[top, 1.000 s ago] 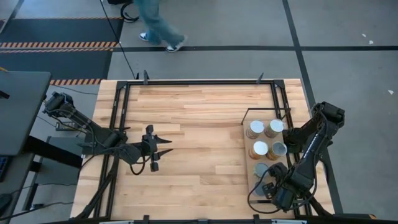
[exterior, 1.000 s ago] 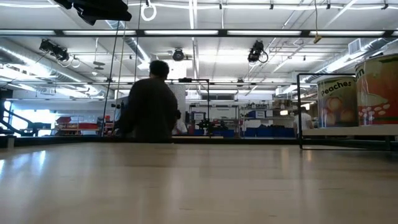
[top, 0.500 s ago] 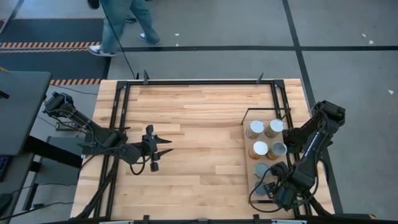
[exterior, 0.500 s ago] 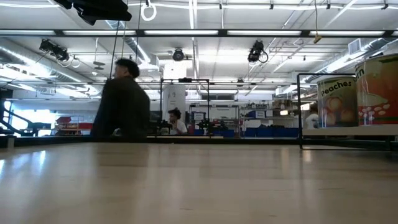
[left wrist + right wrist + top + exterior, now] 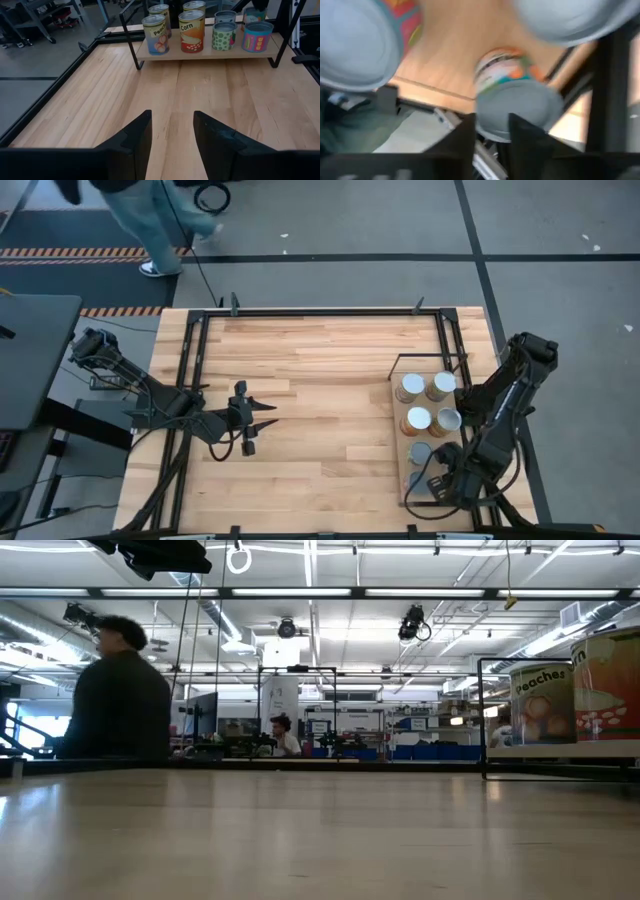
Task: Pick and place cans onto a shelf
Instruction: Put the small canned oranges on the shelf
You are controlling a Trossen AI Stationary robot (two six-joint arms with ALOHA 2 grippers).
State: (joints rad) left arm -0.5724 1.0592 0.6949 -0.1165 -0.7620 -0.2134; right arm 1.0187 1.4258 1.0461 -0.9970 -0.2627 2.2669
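Eight cans [image 5: 421,407] stand grouped on the shelf [image 5: 394,442] at the table's right. I keep my right gripper [image 5: 428,477] at its near end, fingers parted around a can's top. My left gripper [image 5: 252,423] waits mid-left, spread, empty.

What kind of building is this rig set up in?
Most likely a large industrial lab or workshop hall. The low view shows an open ceiling with strip lights and more workstations in the distance; the high view shows a concrete floor with hazard-striped tape.
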